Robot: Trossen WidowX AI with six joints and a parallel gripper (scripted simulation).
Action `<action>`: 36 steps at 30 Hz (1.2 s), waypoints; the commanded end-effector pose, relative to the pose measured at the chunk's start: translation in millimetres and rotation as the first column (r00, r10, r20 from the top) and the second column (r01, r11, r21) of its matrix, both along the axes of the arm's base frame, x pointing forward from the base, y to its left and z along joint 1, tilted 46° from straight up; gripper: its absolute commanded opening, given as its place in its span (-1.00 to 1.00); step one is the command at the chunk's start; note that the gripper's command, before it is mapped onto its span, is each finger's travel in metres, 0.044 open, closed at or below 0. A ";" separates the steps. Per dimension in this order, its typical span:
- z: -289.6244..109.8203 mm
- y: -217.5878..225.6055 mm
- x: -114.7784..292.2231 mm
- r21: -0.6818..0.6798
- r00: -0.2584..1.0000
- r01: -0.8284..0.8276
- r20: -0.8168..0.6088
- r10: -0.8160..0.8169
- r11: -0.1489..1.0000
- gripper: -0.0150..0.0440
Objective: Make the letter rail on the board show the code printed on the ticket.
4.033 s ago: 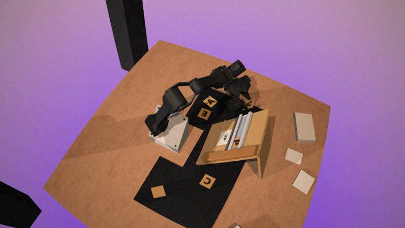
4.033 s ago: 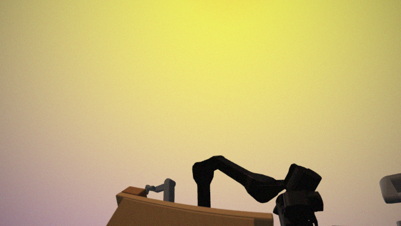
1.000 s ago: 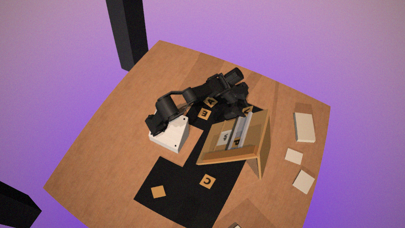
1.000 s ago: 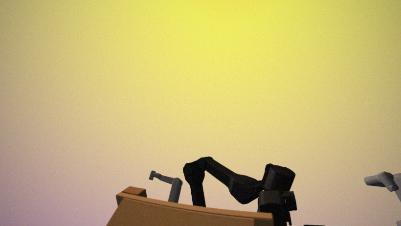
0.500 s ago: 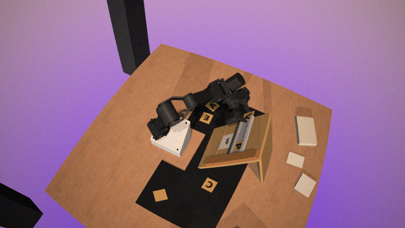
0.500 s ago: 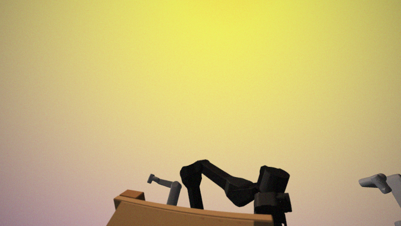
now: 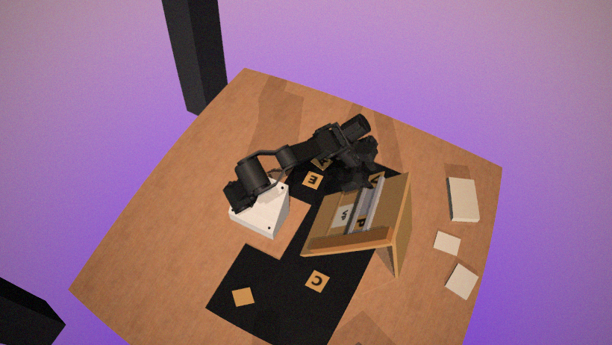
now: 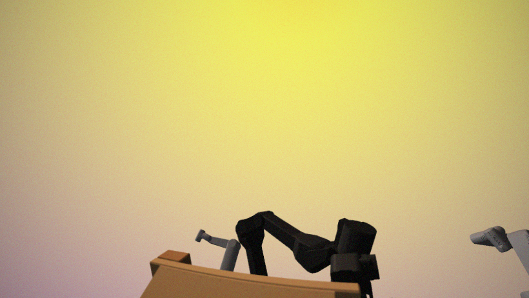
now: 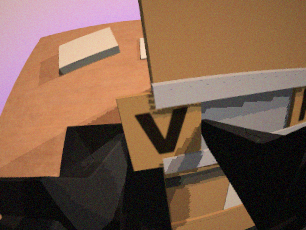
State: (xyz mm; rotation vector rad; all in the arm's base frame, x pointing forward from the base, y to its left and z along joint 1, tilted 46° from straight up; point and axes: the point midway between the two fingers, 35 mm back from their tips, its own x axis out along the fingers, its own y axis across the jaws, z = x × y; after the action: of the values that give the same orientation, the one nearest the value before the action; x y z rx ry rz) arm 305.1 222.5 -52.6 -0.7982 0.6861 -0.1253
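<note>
From my seat the exterior view is nearly useless: only the arm (image 8: 296, 244) in silhouette behind the back of the board (image 8: 240, 284), with the counter cut off below the frame. In the top view the claw (image 7: 363, 178) is buried under the wrist, so I can't see its fingers there. One tile (image 7: 322, 163) sits half under the forearm, its letter unreadable. The wrist view settles it: the claw (image 9: 176, 155) is clamped on the V tile (image 9: 160, 131), dark fingers either side, and the tile sits at the open end of the grey rail (image 9: 226, 89), right against it; I can't tell if it has entered the groove. The surface is a brown wooden counter (image 7: 171, 240) with a black mat (image 7: 274, 308) on it, purple backdrop around, and dark pillars at the edges. The board (image 7: 398, 205) stands tilted on the mat. Its rail (image 7: 370, 201) holds a P tile (image 7: 361, 222) low down near the closed end. The white ticket (image 7: 342, 213) beside the rail reads VP. Loose on the mat: an E tile (image 7: 312, 179), a C tile (image 7: 317, 281) and a blank tile (image 7: 242, 296). Three pale blocks (image 7: 462, 199) lie well apart on the right of the counter.
</note>
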 end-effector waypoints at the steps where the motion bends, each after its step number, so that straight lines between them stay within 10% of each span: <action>1: 1.7 -1.4 0.1 0.001 1.000 -0.003 -0.002 0.003 1.000 -0.49; 36: 12.4 -12.8 2.8 0.000 1.000 -0.003 -0.002 0.003 1.000 -0.49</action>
State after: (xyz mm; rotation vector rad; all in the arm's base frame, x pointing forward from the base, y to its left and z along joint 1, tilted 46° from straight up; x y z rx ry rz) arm 307.7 210.7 -41.5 -0.7997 0.6864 -0.1258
